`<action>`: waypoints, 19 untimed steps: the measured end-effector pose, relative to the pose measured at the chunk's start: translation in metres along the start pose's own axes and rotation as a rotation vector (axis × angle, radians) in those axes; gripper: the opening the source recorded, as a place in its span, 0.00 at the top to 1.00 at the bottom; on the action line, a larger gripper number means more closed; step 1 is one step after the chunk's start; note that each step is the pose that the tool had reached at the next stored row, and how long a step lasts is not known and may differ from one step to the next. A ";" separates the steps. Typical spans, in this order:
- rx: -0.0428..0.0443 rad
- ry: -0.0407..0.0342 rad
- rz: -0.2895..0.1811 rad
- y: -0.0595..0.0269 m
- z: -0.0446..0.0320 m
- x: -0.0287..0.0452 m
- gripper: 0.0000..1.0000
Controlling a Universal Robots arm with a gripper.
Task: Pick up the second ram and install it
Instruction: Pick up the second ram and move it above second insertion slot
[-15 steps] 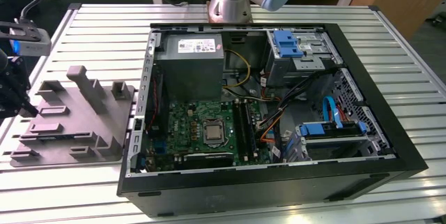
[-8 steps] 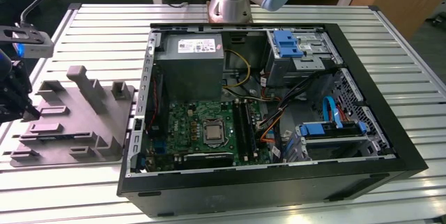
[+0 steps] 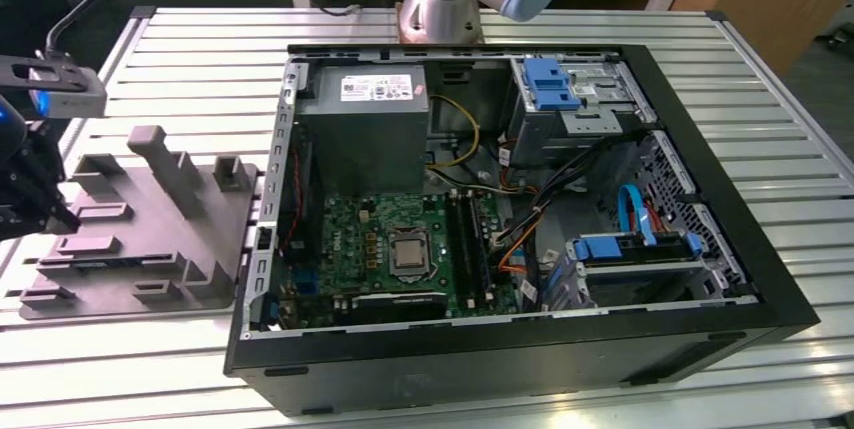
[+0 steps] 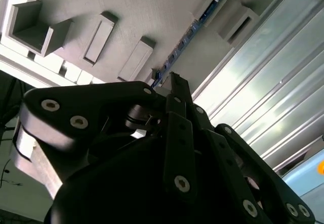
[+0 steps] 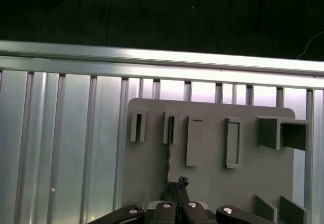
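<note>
The second ram (image 4: 188, 31) is a thin bluish-dark stick standing on edge in a slot of the grey parts tray (image 4: 152, 11). In the first wrist view the ram (image 5: 169, 148) is a thin dark line on the tray (image 5: 212, 183). In the exterior view the ram (image 3: 118, 260) lies along the tray's near part (image 3: 200, 249). My gripper (image 4: 174, 78) hangs over the ram's near end with its fingers drawn together, and I cannot tell whether they touch it. The gripper (image 3: 56, 217) is at the exterior view's left edge and, in the first wrist view, its fingertips (image 5: 178, 183) meet.
An open computer case (image 3: 521, 349) lies on the ribbed metal table (image 3: 747, 79), to the exterior view's right of the tray. Inside are the green motherboard (image 3: 360, 239), a grey power supply (image 3: 360, 109), blue drive cages and cables. The arm's base (image 3: 441, 9) stands behind the case.
</note>
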State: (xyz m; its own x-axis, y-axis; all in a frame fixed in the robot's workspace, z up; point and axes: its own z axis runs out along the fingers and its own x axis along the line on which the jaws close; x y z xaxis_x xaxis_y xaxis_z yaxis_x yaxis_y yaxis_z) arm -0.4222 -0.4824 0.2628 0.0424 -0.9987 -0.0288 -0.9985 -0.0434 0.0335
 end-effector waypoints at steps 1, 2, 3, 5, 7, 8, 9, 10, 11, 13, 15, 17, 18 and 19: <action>-0.0002 0.0000 0.001 0.0000 0.0002 0.0000 0.90; 0.0003 0.0001 0.002 0.0000 0.0007 0.0000 0.90; 0.0014 0.0004 0.002 -0.0001 0.0014 0.0001 0.90; 0.0021 0.0009 0.002 -0.0001 0.0022 0.0002 0.90; 0.0021 0.0009 0.002 0.0000 0.0022 0.0001 0.90; 0.0021 0.0010 0.002 0.0000 0.0023 0.0001 0.90; 0.0022 0.0009 0.002 0.0000 0.0023 0.0001 0.90; 0.0022 0.0009 0.002 0.0000 0.0025 0.0001 0.90; 0.0034 0.0007 0.003 0.0000 0.0030 0.0001 0.90; 0.0146 0.0013 0.003 0.0001 0.0044 0.0002 0.90; 0.0235 0.0016 0.003 -0.0001 0.0061 0.0005 0.90; 0.0247 0.0015 0.010 -0.0001 0.0076 0.0007 0.90; 0.0248 0.0014 0.021 0.0000 0.0082 0.0008 0.90; 0.0253 0.0011 0.033 0.0000 0.0089 0.0009 0.90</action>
State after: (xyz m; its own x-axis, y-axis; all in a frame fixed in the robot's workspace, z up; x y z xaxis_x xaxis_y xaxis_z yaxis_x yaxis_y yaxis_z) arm -0.4224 -0.4830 0.2538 0.0095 -0.9996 -0.0270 -0.9999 -0.0097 0.0092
